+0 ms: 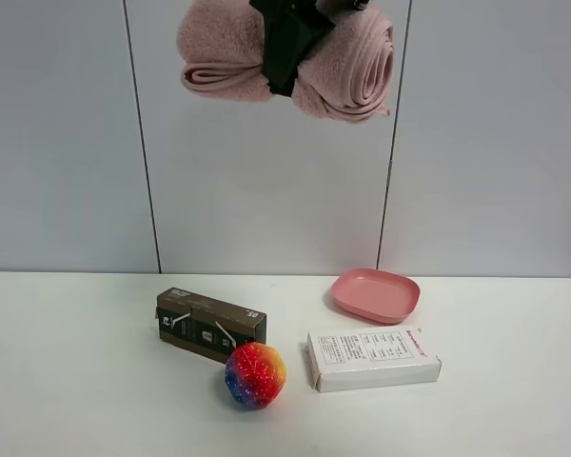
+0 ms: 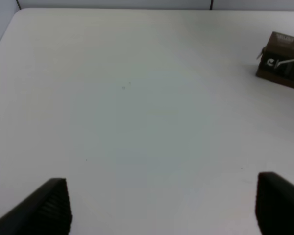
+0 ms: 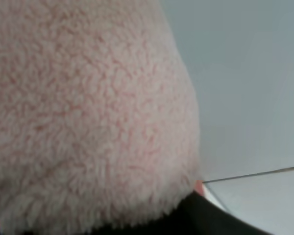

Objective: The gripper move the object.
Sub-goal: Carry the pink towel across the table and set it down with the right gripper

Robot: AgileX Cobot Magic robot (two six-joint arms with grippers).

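Note:
The light-pink rolled towel bundle [image 1: 347,62] hangs high in the air in front of the wall, near the top of the exterior view. My right gripper [image 1: 290,43] is shut on its middle from above; its black fingers cover the middle of the roll, so I cannot tell them from the band. In the right wrist view the towel's fleece [image 3: 88,112] fills most of the frame, with a dark part of the gripper at the lower edge. My left gripper [image 2: 161,183] is open and empty over bare white table; it does not show in the exterior view.
On the white table [image 1: 76,381] lie a dark brown box [image 1: 210,324], a rainbow ball [image 1: 255,374] just in front of it, a white box [image 1: 372,357] and a pink plastic dish [image 1: 375,293] behind that. The brown box [image 2: 284,61] shows in the left wrist view.

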